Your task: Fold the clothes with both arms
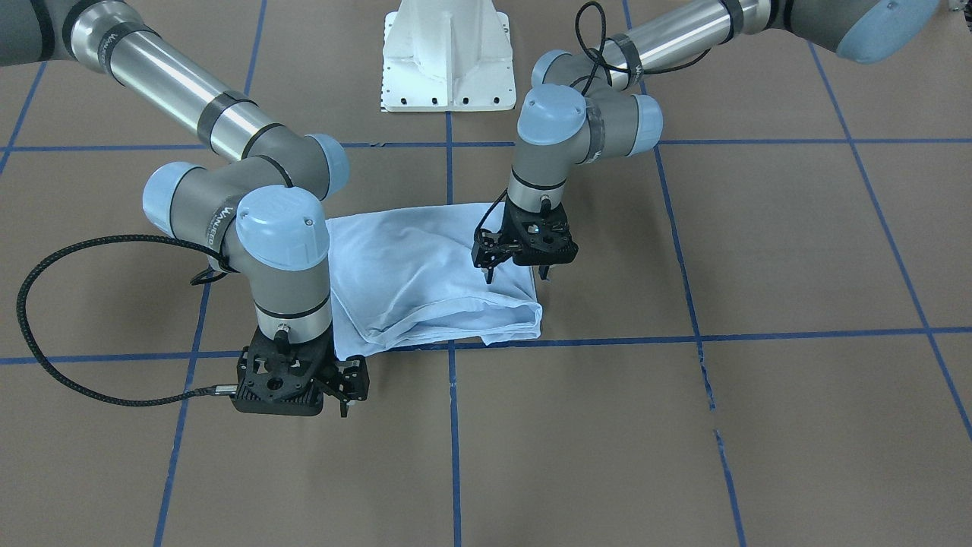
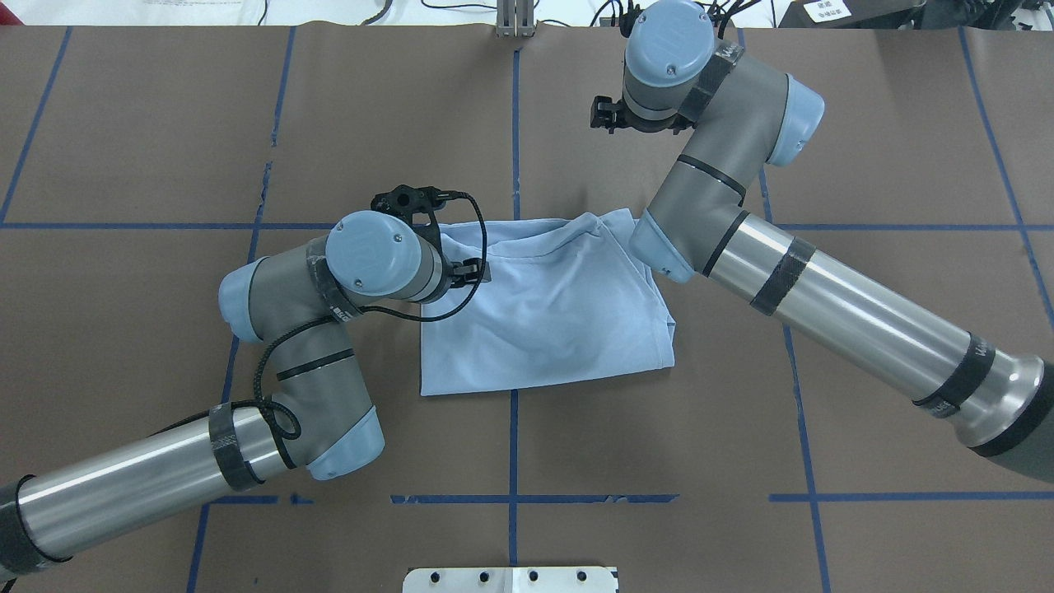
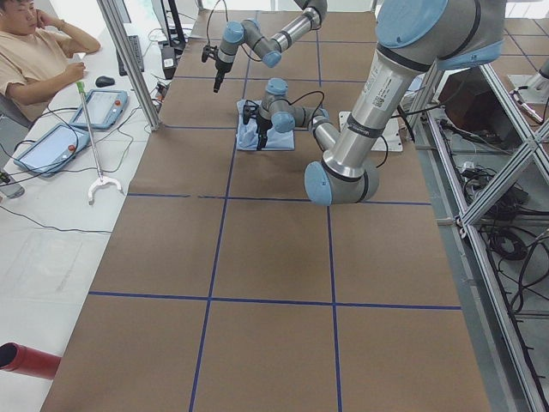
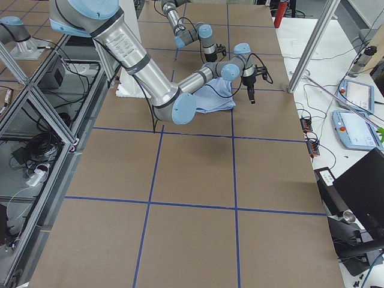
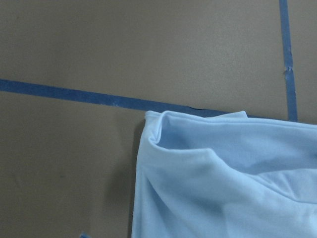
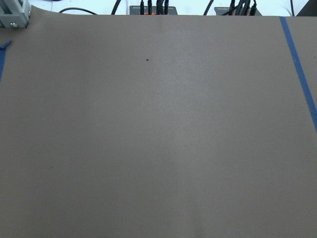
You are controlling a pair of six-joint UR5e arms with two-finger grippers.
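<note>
The light blue T-shirt lies folded into a rough rectangle on the brown table, also seen from overhead. Its collar, label and print are hidden. My left gripper hangs open just above the shirt's edge on the robot's left, fingers apart, holding nothing; it shows overhead. The left wrist view shows a rumpled folded corner of the shirt. My right gripper is off the shirt, raised over bare table beyond the shirt's far corner, and looks open and empty. The right wrist view shows only table.
The white pedestal base stands at the robot's side of the table. Blue tape lines cross the brown surface. In the exterior left view an operator sits by a side bench with tablets.
</note>
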